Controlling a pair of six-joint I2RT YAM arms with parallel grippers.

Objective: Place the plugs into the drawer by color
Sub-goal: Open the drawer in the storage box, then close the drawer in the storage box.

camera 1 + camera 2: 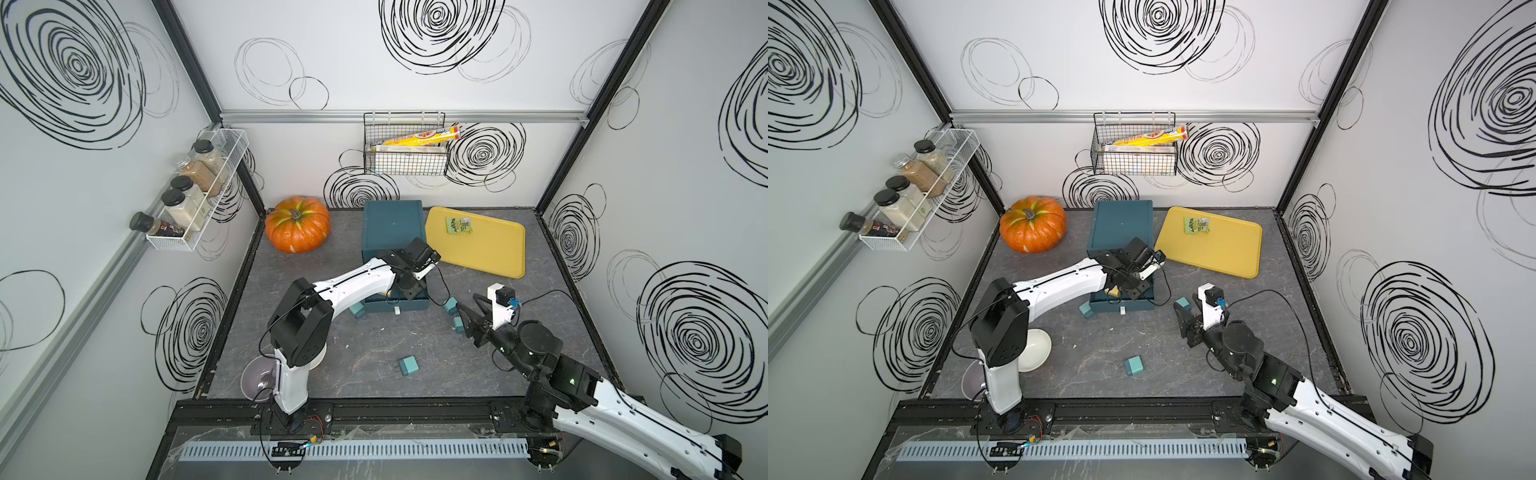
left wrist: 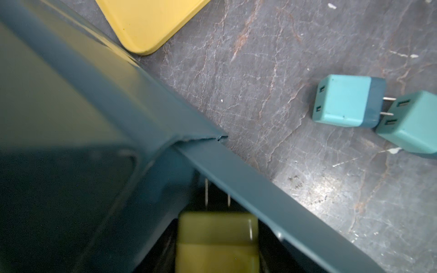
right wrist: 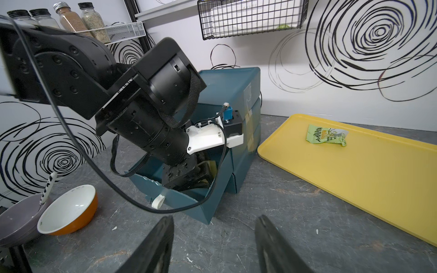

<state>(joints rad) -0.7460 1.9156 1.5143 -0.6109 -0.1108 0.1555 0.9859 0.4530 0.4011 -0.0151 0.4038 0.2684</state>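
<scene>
The dark teal drawer cabinet [image 1: 392, 226] [image 1: 1121, 224] stands at the back with its bottom drawer [image 1: 399, 305] [image 3: 184, 205] pulled out. My left gripper [image 1: 409, 291] [image 2: 217, 250] reaches down into that drawer. A yellow plug [image 2: 217, 234] lies blurred between its jaws, and the grip cannot be made out. Teal plugs lie on the table: one mid-front [image 1: 409, 366], one at the drawer's left front corner [image 1: 357, 311], and two touching each other [image 2: 345, 101] [image 2: 411, 125] right of the drawer. My right gripper [image 1: 467, 322] [image 3: 214, 250] is open and empty beside those two.
An orange pumpkin [image 1: 298, 224] sits left of the cabinet. A yellow tray [image 1: 490, 253] with a green packet [image 1: 459, 225] lies right of it. A white-and-orange bowl [image 3: 68, 212] and a purple bowl [image 1: 255, 380] stand by the left arm's base. Wall racks hang above.
</scene>
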